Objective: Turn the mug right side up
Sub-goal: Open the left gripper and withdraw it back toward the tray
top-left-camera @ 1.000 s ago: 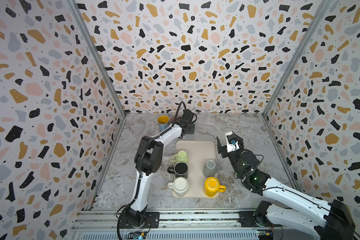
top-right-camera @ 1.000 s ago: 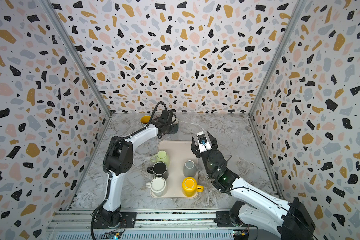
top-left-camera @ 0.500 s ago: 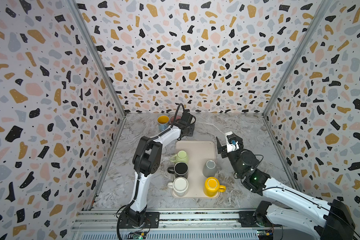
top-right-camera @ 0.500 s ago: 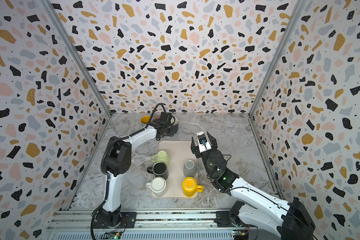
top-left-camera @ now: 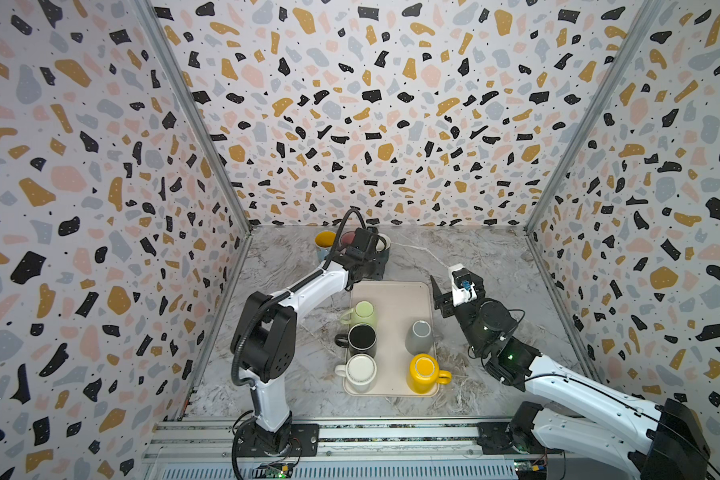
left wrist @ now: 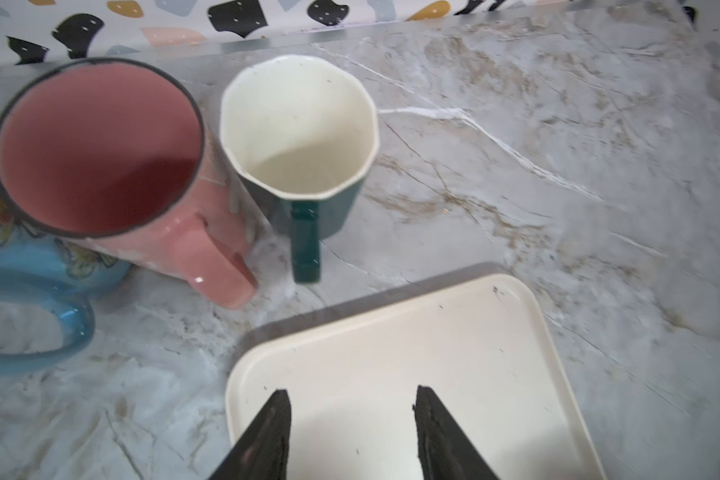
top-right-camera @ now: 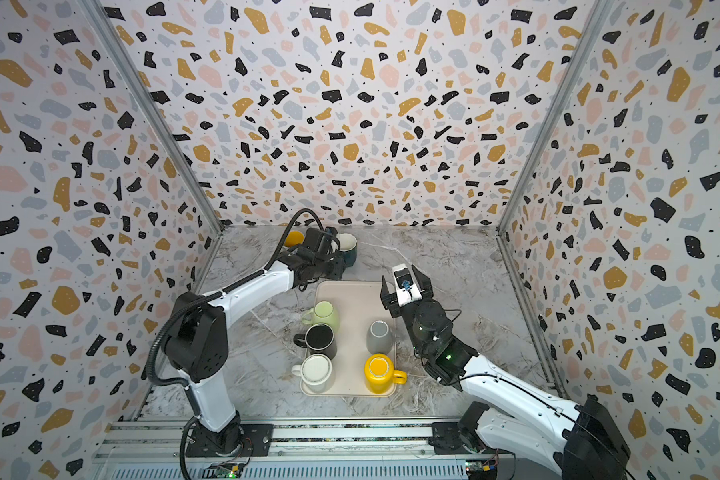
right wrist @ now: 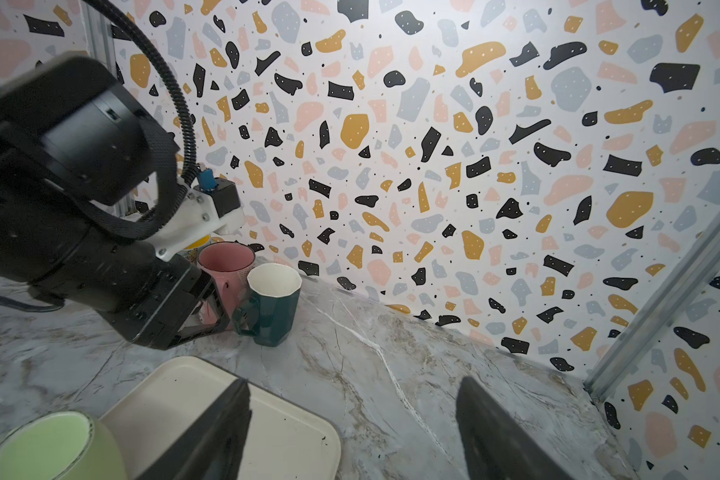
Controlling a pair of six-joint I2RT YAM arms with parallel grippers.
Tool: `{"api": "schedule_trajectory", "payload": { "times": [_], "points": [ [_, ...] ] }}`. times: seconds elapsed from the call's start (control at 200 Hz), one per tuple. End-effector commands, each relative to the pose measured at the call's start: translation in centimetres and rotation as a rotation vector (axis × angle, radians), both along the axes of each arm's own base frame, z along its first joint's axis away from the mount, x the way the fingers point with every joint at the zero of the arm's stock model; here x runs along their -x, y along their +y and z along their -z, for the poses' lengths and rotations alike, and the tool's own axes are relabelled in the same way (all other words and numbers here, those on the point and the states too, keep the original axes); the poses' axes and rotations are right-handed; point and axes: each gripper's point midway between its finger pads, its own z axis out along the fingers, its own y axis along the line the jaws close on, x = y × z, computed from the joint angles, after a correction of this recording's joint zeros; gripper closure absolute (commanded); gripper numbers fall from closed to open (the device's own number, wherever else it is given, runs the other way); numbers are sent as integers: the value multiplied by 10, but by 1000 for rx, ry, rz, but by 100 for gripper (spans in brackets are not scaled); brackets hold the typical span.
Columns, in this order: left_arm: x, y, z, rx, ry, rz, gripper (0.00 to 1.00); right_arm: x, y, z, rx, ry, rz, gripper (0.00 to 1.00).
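Left arm (top-left-camera: 308, 286) stretched toward far left, left gripper (left wrist: 352, 399) low, jaws apart, empty. Right arm (top-left-camera: 558, 374) bent on right, right gripper (right wrist: 354, 388) raised, jaws wide, empty.

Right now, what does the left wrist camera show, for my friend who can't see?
A pink mug, a dark green mug and a blue mug stand upright, close together on the marble table. The open left gripper hovers over a cream tray.

Left arm (top-left-camera: 329, 277) hides most of the pink mug (top-left-camera: 347, 238) and part of the teal mug (top-left-camera: 384, 244) in both top views. Blue mug (left wrist: 26, 270) and green mug (right wrist: 55, 446) are cut off by picture edges. The pink mug's rim is blurred in the left wrist view.
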Motion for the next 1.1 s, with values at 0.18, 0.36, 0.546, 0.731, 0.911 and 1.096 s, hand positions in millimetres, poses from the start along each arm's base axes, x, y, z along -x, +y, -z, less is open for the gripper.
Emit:
{"api": "schedule_trajectory", "payload": {
  "times": [0.18, 0.36, 0.546, 0.731, 0.911, 1.096],
  "points": [
    [64, 11, -41, 91, -48, 61, 49, -1, 13, -10, -48, 6, -51, 21],
    [89, 42, -55, 100, -77, -16, 46, 0, 23, -5, -73, 36, -92, 21],
    [101, 62, -71, 261, -75, -131, 45, -2, 32, -1, -78, 68, -115, 21],
    [96, 89, -98, 615, -79, -301, 41, -4, 37, 0, -82, 84, -123, 21],
    [92, 110, -94, 840, 47, -474, 40, -7, 42, 3, -72, 105, -127, 21],
    [89, 98, -50, 970, 341, -527, 41, -10, 43, 6, -59, 120, -117, 20]
  ]
}}
